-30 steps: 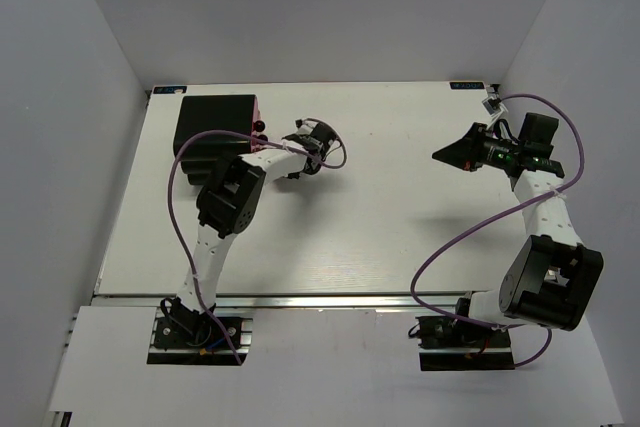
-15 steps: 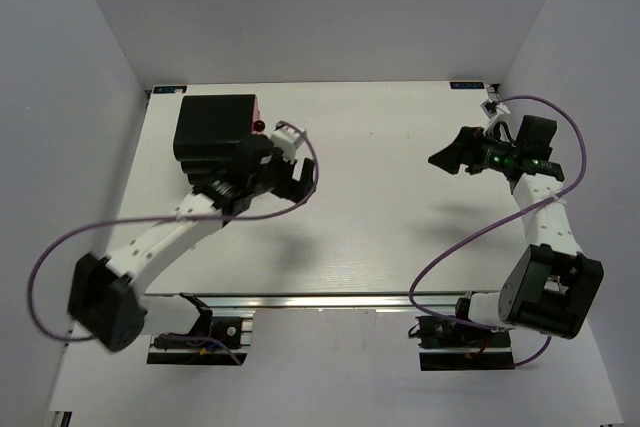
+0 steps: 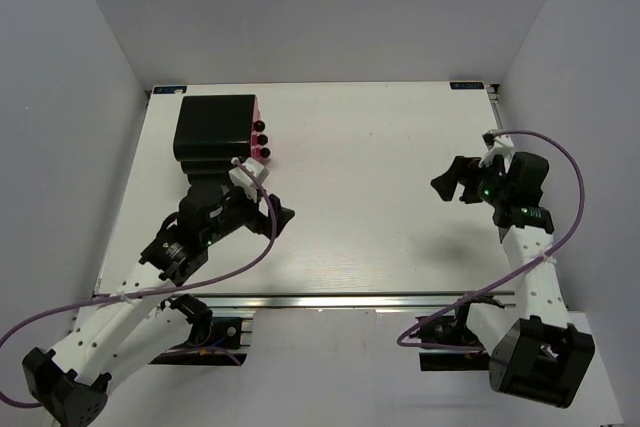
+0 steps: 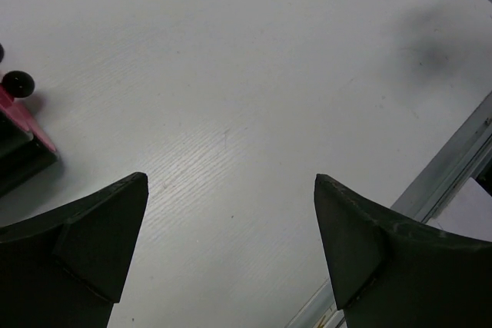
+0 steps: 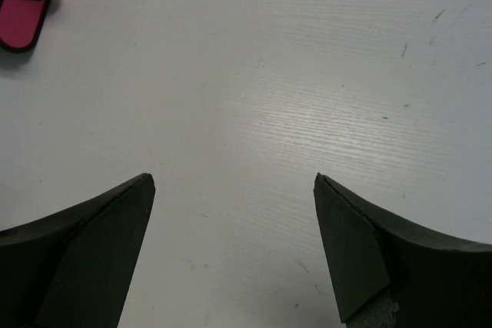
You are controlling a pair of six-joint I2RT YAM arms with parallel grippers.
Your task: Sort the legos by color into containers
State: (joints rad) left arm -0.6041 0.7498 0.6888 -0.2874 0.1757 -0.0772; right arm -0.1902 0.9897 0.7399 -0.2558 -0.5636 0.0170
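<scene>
Both arms have drawn back toward the lower frame; left gripper [image 3: 273, 209] and right gripper [image 3: 446, 177] gape empty, clear of the pink drawers [image 3: 257, 134], upper left (legos unseen, presumably sorted inside).

Nothing legible. One tag [image 3: 168, 90] far beyond the left hand [image 3: 276, 214] and a second tag [image 3: 465, 85] beyond the right hand [image 3: 451, 179], on the bench [image 3: 360, 147] edge, are too small to read.
</scene>
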